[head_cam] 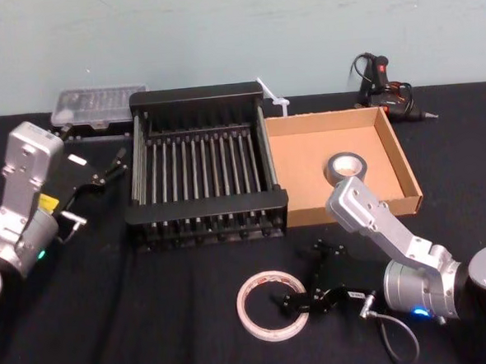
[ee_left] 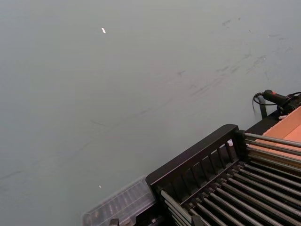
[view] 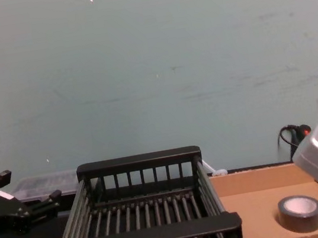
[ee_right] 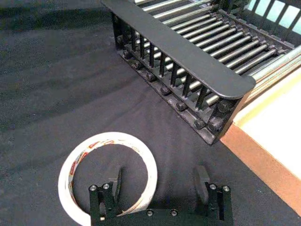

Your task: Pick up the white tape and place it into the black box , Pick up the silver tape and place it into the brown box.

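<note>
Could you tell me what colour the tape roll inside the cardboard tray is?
Dark grey-silver tape with a pale core, clearest in the head view.

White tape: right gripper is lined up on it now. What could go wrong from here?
The right gripper is open with one finger inside the white tape and the other outside it. That grip holds only a thin wall, so the roll may tilt or slip as it lifts. The black box has a raised near rim, so a low carry might clip it. The silver tape already lies in the brown box.
</note>
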Robot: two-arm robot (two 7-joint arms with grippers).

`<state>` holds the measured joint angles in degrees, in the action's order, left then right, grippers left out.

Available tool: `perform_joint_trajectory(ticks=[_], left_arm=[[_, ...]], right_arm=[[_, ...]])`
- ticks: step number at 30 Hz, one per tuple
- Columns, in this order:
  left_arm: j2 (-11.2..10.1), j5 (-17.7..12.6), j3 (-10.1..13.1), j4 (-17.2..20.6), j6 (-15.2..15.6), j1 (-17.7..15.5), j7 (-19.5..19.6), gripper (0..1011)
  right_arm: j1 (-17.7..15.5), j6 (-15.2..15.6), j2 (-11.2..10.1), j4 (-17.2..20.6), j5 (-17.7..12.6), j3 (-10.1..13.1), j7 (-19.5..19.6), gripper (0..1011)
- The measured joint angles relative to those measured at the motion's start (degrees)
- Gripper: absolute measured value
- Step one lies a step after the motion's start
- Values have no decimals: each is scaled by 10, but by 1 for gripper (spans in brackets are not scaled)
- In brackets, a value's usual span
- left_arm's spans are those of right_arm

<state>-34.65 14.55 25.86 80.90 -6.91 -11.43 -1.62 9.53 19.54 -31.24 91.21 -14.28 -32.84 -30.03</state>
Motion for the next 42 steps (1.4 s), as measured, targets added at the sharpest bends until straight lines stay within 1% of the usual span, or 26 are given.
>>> perform_joint_trajectory(ticks=[14,18,19,21,22,24,25,26,28,29,30,31,32,33,34,36,37,38,40,41,42], left_arm=[[0,0,0,0,0,0,0,1001],[0,0,0,0,0,0,0,1001],[0,0,0,0,0,0,0,1002],[0,0,0,0,0,0,0,1001],[0,0,0,0,0,0,0,1001],[0,0,0,0,0,0,0,1002],[0,0,0,0,0,0,0,1001],[0,0,0,0,0,0,0,1001],[0,0,0,0,0,0,0,1001],[0,0,0,0,0,0,0,1001],[0,0,0,0,0,0,0,1001],[0,0,0,0,0,0,0,1001],[0,0,0,0,0,0,0,1001],[0,0,0,0,0,0,0,1001],[0,0,0,0,0,0,0,1001],[0,0,0,0,0,0,0,1001],[0,0,0,0,0,0,0,1001],[0,0,0,0,0,0,0,1001],[0,0,0,0,0,0,0,1001],[0,0,0,0,0,0,0,1001],[0,0,0,0,0,0,0,1001]], right_arm=[[1,1,0,-1,1,0,-2,1002],[1,1,0,-1,1,0,-2,960],[1,1,0,-1,1,0,-2,916],[1,1,0,-1,1,0,-2,887],[1,1,0,-1,1,0,-2,838],[1,1,0,-1,1,0,-2,810],[1,1,0,-1,1,0,-2,744],[1,1,0,-1,1,0,-2,744],[1,1,0,-1,1,0,-1,677],[1,1,0,0,1,0,-1,627],[1,1,0,0,1,0,-1,627],[1,0,0,0,1,0,-1,568],[1,0,0,0,1,0,-1,548],[0,0,0,0,1,0,-1,486],[0,0,0,0,1,0,-1,486],[1,0,0,0,1,0,-1,386],[1,0,0,0,1,0,-1,386],[1,0,0,0,1,0,-1,343],[1,0,0,0,1,0,-1,303],[1,0,0,0,1,0,-1,243],[1,0,0,0,1,0,-1,224]])
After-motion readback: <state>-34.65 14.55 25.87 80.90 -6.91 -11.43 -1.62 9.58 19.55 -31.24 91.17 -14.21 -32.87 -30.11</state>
